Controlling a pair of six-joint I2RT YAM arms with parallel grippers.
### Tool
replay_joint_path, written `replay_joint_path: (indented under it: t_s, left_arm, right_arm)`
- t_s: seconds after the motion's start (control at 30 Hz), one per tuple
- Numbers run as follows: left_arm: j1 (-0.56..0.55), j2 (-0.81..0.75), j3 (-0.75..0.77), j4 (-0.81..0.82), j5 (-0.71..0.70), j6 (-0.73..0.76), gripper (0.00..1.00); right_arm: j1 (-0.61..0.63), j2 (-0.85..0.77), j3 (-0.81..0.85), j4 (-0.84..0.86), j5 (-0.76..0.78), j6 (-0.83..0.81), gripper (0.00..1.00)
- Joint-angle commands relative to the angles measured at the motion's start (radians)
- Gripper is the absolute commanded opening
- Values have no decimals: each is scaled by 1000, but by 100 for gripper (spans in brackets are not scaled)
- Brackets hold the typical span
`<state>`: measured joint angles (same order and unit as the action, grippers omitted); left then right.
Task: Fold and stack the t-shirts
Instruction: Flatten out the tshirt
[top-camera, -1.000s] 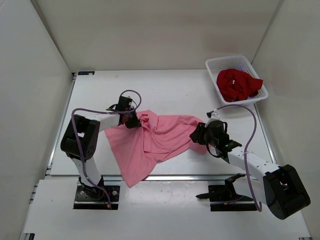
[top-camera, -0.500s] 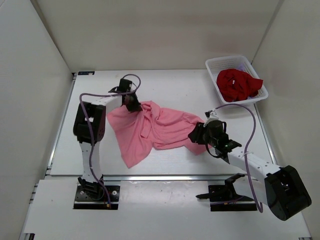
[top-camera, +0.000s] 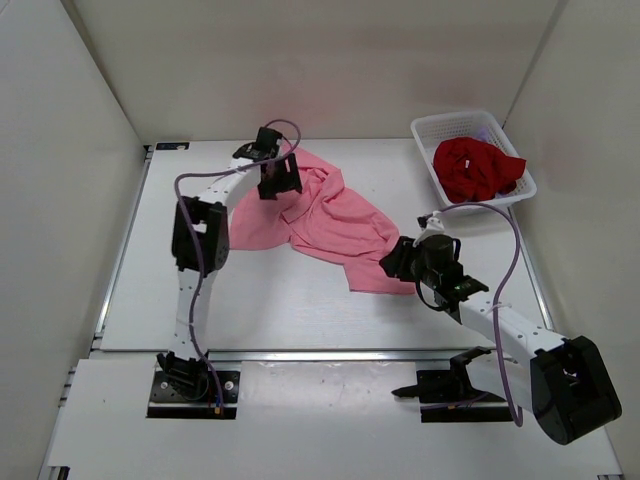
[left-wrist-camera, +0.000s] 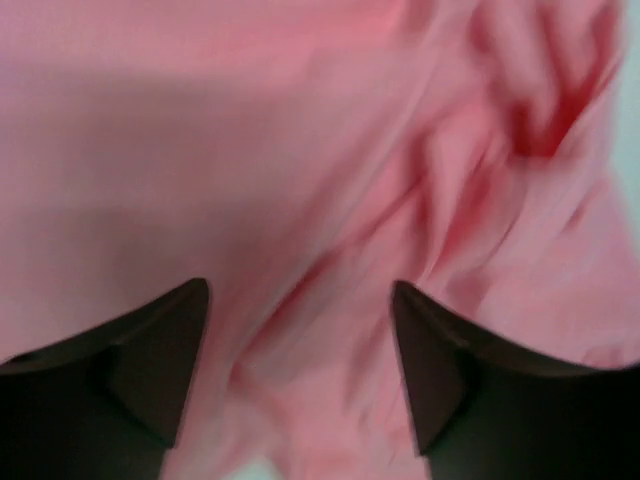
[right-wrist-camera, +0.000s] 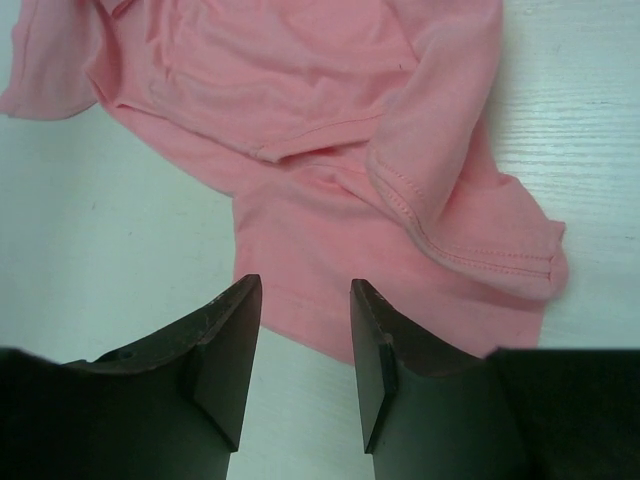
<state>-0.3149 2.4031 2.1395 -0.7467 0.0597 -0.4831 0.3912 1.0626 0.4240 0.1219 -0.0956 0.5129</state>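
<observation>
1. Pink t-shirt (top-camera: 335, 225) lies crumpled on the table (top-camera: 280, 310), running from the upper centre of the top view down toward the lower right.
2. The left gripper (top-camera: 280, 183) hangs over the shirt's upper left end. In its wrist view the fingers (left-wrist-camera: 150, 350) stand wide apart with nothing pinched, and blurred pink folds fill the picture behind them.
3. The right gripper (top-camera: 393, 268) sits at the shirt's lower right edge. Its fingers (right-wrist-camera: 225, 350) are moderately parted. The stitched hem lies flat on the table under and just past the gap, not gripped.
4. A dark red t-shirt (top-camera: 475, 168) is bunched inside the white mesh basket (top-camera: 452, 122) at the upper right, well apart from both grippers.
</observation>
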Motion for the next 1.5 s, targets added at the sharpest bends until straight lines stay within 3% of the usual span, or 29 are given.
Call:
replay_joint_path:
  t_s: [0.0, 0.1, 0.17, 0.2, 0.23, 0.4, 0.5, 0.73, 0.93, 1.1, 1.47]
  left_arm:
    - [40, -435, -454, 285, -5, -1, 92]
    - [138, -658, -839, 482, 90, -113, 88]
    - [158, -763, -996, 556, 56, -146, 44]
    - [168, -803, -1026, 546, 40, -144, 30]
    - [178, -821, -1096, 549, 8, -150, 29]
    - [350, -950, -1453, 732, 63, -339, 32]
    - [411, -935, -1512, 811, 80, -376, 43]
    - [389, -875, -1532, 880, 54, -442, 55]
    - [349, -808, -1527, 902, 43, -480, 46]
    - [329, -777, -1517, 917, 32, -489, 46]
    - [342, -757, -1515, 972, 23, -494, 22]
  right_arm:
    - [3, 5, 19, 53, -29, -7, 38]
    - [20, 0, 3, 58, -33, -11, 38]
    - [34, -4, -5, 64, -38, -14, 37]
    - [37, -9, -8, 61, -50, -11, 37]
    - [37, -9, -14, 56, -52, -10, 37]
    - [43, -33, -33, 39, -70, -14, 37]
    - [51, -47, -45, 30, -75, -20, 37]
    - [49, -43, -51, 25, -85, -13, 37]
    - [34, -39, -45, 33, -98, -17, 36]
    - [29, -23, -45, 39, -98, -13, 37]
    - [14, -64, -70, 29, -78, 6, 37]
